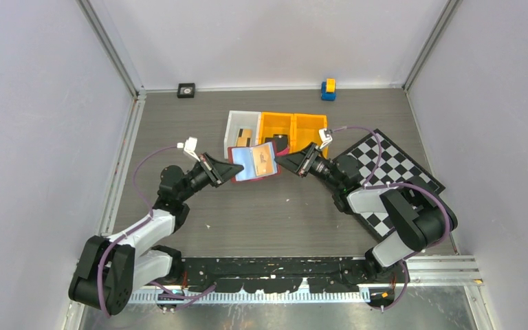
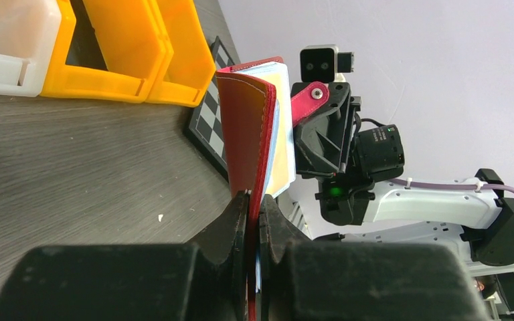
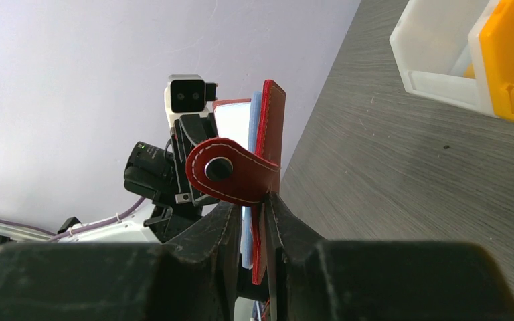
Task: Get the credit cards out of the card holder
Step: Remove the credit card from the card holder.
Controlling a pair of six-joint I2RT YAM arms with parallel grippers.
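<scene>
The red card holder [image 1: 253,163] hangs open above the table between my two grippers, its pale blue sleeves facing up. A tan credit card [image 1: 265,162] shows in its right sleeve. My left gripper [image 1: 228,169] is shut on the holder's left edge; in the left wrist view the jaws [image 2: 254,204] pinch the red cover [image 2: 246,134], with a pale card edge [image 2: 283,150] behind it. My right gripper [image 1: 283,161] is part open around the right edge; in the right wrist view its fingers are on either side of the cover [image 3: 274,130] below the snap tab [image 3: 231,170]. Another tan card [image 1: 245,135] lies in the white bin.
A white bin [image 1: 234,124] and two orange bins [image 1: 269,120] stand just behind the holder. A chequered board [image 1: 392,168] lies at the right under my right arm. A blue and yellow block [image 1: 328,89] and a small black object [image 1: 186,90] sit by the back wall.
</scene>
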